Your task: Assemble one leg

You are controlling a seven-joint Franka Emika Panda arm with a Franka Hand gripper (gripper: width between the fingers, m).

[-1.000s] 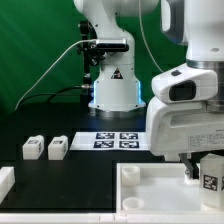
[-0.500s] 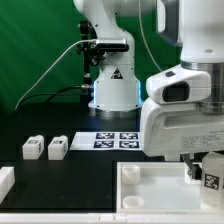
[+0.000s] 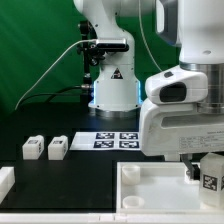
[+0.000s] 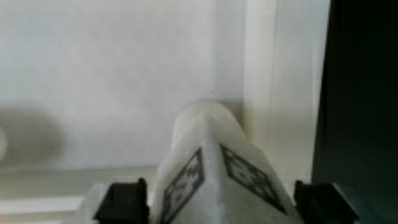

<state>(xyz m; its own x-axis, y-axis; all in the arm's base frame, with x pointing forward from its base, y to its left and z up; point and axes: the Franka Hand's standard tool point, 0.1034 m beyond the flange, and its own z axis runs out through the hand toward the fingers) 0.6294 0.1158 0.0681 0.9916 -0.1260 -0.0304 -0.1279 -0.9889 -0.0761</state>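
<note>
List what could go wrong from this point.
1. The hand holds the leg right beside the panel's raised rim; it could catch there.
2. In the exterior view the arm hides most of the leg, so a tilt may go unseen.

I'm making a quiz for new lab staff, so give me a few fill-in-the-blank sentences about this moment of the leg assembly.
1. The gripper is shut on a ____ that bears a square tag.
2. Two more legs lie on the table at the exterior view's ____.
3. The marker board lies in front of the robot's ____.
4. The held leg hangs over the large white ____.

Missing words: leg; left; base; panel
</note>
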